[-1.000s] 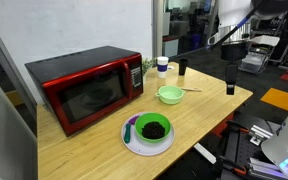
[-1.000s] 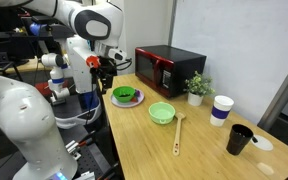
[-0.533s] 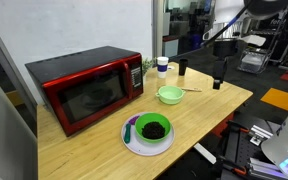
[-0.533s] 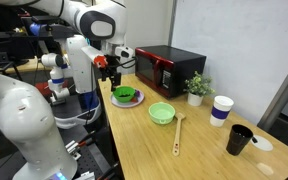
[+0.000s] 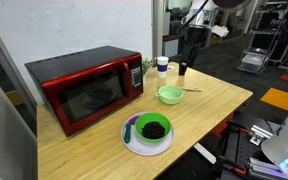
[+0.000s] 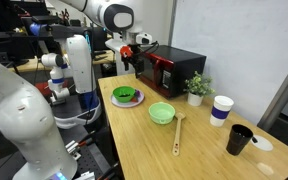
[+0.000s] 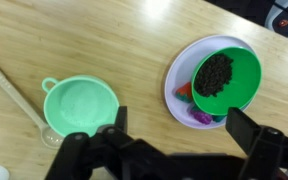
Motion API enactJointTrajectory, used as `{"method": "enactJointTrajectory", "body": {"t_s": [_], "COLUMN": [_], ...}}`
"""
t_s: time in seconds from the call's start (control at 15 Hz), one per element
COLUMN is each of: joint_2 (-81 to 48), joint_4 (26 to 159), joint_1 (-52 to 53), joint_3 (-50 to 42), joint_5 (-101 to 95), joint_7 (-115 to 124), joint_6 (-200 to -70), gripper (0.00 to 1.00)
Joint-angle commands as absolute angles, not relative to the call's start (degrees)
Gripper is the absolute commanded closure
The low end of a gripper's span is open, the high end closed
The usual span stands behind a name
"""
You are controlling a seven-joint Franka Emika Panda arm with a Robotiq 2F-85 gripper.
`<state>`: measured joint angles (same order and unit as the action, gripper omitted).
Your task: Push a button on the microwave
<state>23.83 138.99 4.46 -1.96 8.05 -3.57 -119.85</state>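
The glossy red microwave (image 5: 84,88) stands at the back of the wooden table, with a dark glass door and a narrow control strip; it also shows in an exterior view (image 6: 172,70). It is out of the wrist view. My gripper (image 5: 191,58) hangs in the air above the table, apart from the microwave, and shows in front of it in an exterior view (image 6: 128,64). In the wrist view my gripper (image 7: 182,130) is open and empty, with its dark fingers (image 7: 246,128) spread above the table top.
A pale green bowl (image 7: 79,103) and a wooden spoon (image 5: 189,91) lie mid-table. A white plate (image 7: 184,75) carries a green bowl of dark bits (image 7: 224,78). A small plant (image 6: 195,86), a white cup (image 6: 221,110) and a black cup (image 6: 240,139) stand nearby.
My gripper has risen from beyond the table's edge and moved over the table toward the microwave. Nothing on the table has moved.
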Motion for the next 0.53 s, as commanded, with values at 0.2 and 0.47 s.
{"method": "enactJointTrajectory", "body": {"t_s": [0.2, 0.47], "joint_2": [5.36, -1.01], "joint_4": [126.15, 124.61], "joint_1": [1.61, 1.19], "joint_3": [-1.52, -1.23], "joint_5": [2.57, 0.98], "joint_7": [-2.50, -1.48], "joint_6": [-128.99, -132.07], "gripper": [0.00, 0.00]}}
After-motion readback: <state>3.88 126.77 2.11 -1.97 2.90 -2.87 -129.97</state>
